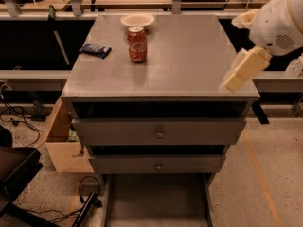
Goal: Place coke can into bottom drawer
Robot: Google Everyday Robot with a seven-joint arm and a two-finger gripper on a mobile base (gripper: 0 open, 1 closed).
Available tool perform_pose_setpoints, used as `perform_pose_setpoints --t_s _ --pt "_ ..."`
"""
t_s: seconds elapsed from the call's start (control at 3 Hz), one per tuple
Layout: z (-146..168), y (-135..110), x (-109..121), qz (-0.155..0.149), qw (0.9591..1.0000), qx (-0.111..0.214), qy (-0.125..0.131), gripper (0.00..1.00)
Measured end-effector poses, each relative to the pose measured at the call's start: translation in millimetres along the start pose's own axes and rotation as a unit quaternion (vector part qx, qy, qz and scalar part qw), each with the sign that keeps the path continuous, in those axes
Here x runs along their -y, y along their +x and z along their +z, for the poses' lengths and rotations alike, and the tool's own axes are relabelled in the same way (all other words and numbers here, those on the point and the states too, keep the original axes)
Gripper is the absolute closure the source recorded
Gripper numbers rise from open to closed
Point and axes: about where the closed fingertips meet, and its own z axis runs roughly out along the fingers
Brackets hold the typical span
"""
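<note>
The coke can [137, 44] is red with white script and a silver top. It stands upright on the grey cabinet top [189, 56], towards the back left, just in front of a cream bowl [137, 20]. The bottom drawer [156, 202] is pulled out at floor level, a shallow grey tray with nothing in it. My gripper [236, 77] is cream-coloured and hangs from the white arm [279, 22] over the cabinet's right front corner, far to the right of the can and not touching it. It holds nothing that I can see.
A dark blue packet [95, 49] lies on the cabinet top left of the can. The two upper drawers [158, 132] with round knobs are slightly open. A cardboard box [64, 141] stands left of the cabinet, with cables [19, 117] on the floor.
</note>
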Motion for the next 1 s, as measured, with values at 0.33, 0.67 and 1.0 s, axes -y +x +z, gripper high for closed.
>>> perform_pose_setpoints --t_s 0.33,0.67,1.0 --pt "42.1 -30.1 29.8 0.024 0.9904 0.135 0.012 0.0" --pt "67.5 -63.2 52.2 0.05 0.9628 0.263 0.035 0.0" --pt "70.0 -85.3 58.9 0.056 0.952 0.298 0.046 0.0"
